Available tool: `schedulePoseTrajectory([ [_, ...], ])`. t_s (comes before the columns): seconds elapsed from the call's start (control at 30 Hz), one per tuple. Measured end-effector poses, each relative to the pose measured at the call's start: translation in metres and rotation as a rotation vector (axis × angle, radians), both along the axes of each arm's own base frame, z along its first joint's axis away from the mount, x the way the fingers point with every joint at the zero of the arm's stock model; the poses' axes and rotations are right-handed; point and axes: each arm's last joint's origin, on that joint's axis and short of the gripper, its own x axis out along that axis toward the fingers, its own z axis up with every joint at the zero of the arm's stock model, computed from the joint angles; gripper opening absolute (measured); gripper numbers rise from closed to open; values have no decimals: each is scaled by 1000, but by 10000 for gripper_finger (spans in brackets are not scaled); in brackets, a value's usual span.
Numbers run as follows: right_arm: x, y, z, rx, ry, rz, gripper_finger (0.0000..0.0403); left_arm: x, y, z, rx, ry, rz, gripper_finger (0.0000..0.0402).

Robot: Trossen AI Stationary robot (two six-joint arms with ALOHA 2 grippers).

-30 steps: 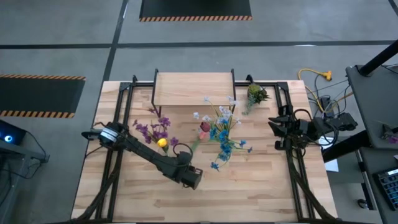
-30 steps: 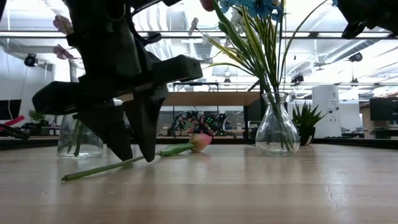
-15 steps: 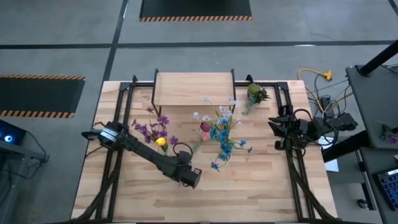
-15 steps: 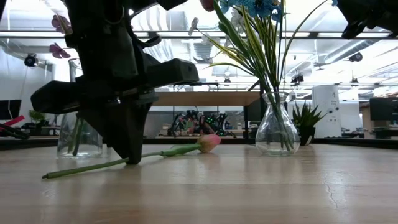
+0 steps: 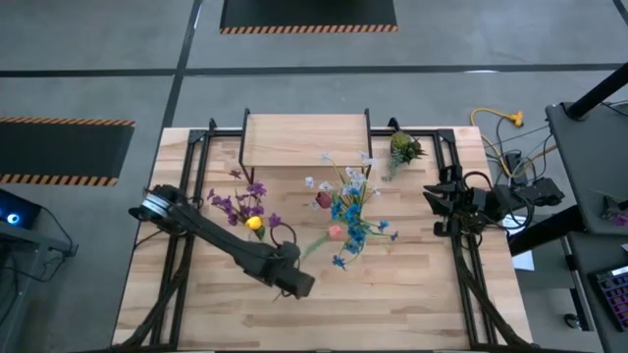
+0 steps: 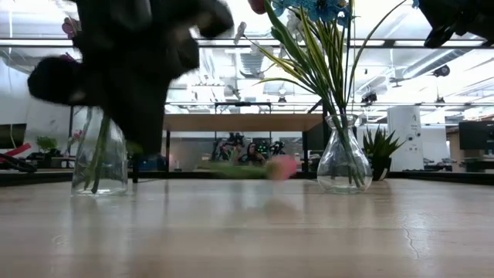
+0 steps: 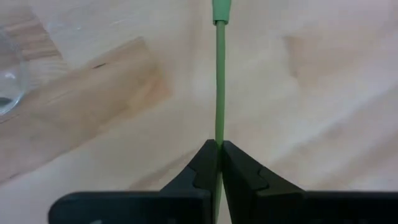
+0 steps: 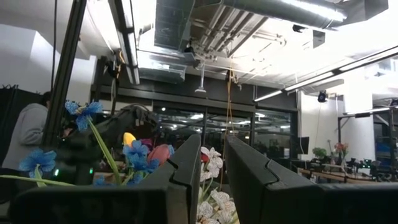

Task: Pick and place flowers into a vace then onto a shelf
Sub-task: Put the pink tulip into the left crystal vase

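My left gripper (image 5: pixel 294 284) hangs over the table's near middle, shut on a pink-bloomed flower (image 5: pixel 335 232) with a thin green stem. In the low view the flower (image 6: pixel 255 168) floats blurred above the tabletop. A glass vase of blue and white flowers (image 5: pixel 348 211) stands right of centre, and a second vase with purple blooms (image 5: pixel 245 208) stands on the left. The light-wood shelf (image 5: pixel 306 140) stands at the far edge. My right gripper (image 8: pixel 212 168) waits at the table's right side, raised, its fingers slightly apart with nothing between them. My left gripper pinches the green stem (image 7: pixel 219 127) between its two fingertips. The fingers come steeply from above. The stem runs out from the fingers toward the bloom (image 5: pixel 335 232). In the low view the flower lies roughly level, lifted clear of the table.
A stubby yellow-green tuft (image 5: pixel 402 149) sits at the far right beside the shelf. Black frame rails (image 5: pixel 186 196) run along the table's left and right sides. Bare wood lies along the near edge (image 5: pixel 392 314).
My left gripper has shut on the pink flower's stem, where its fingers earlier stood on either side of it, and has risen. The flower, which lay on the table, is lifted clear, and its bloom has swung toward the near edge.
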Motion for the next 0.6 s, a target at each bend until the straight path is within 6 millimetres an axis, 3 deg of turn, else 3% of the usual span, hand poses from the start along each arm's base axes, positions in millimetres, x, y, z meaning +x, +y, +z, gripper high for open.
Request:
schedulePoseTrajectory([
  [0.37, 0, 0, 0, 0, -2, 1, 63, -39, -15, 66, 53, -183, -404, 0],
  [0.6, 0, 0, 0, 1, -3, 1, 63, -72, -18, 99, 149, -278, -439, 0],
])
